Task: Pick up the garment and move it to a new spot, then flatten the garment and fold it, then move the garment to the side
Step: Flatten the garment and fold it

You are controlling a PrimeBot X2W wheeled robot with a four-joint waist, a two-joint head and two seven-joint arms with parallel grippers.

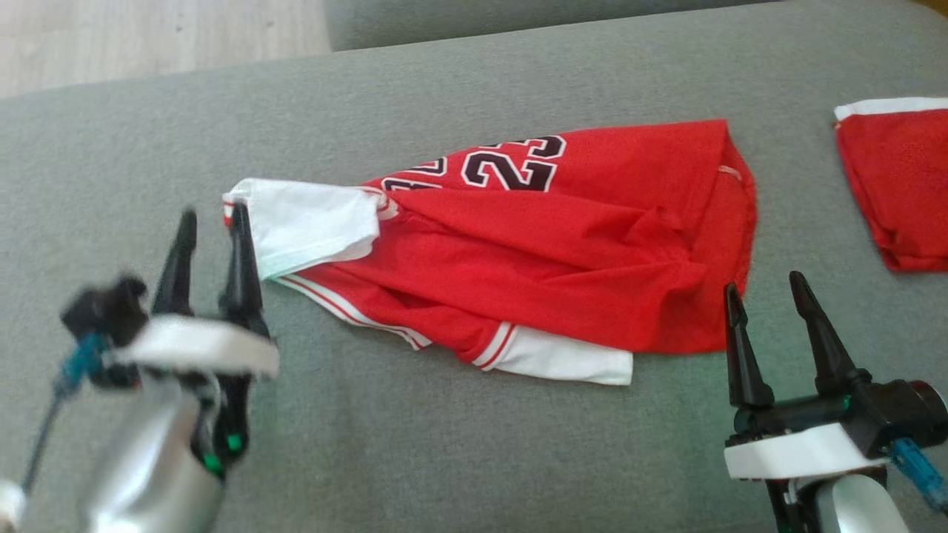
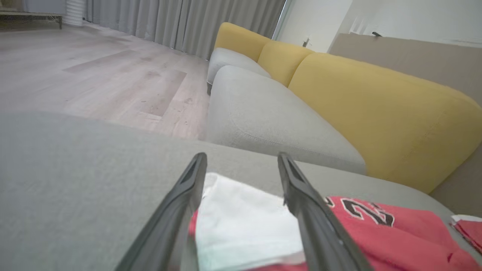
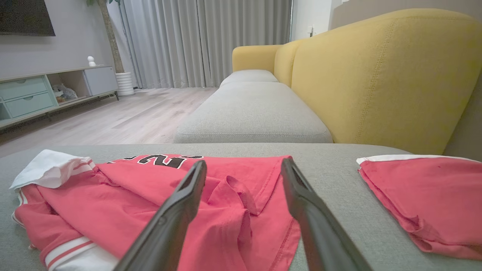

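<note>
Garment: red jersey [image 1: 563, 252] with a black "23" [image 1: 511, 166], lying crumpled across the middle of the grey cushion [image 1: 444, 459], with its white sleeves at the left end and the near edge.
Left gripper [image 1: 213, 212]: at the jersey's left end, by the white sleeve [image 1: 311, 222].
Left jaws: parted wide. In the left wrist view the sleeve lies between the fingers, though the head view is too blurred to show whether they touch it.
Right gripper [image 1: 764, 283]: just beside the jersey's near right corner, above the cushion.
Right jaws: parted wide, holding nothing.
Second red garment [image 1: 900, 185]: well apart from the jersey, to its right, on the same cushion.
Yellow backrest [image 3: 376, 75]: beyond the jersey, on its right.
</note>
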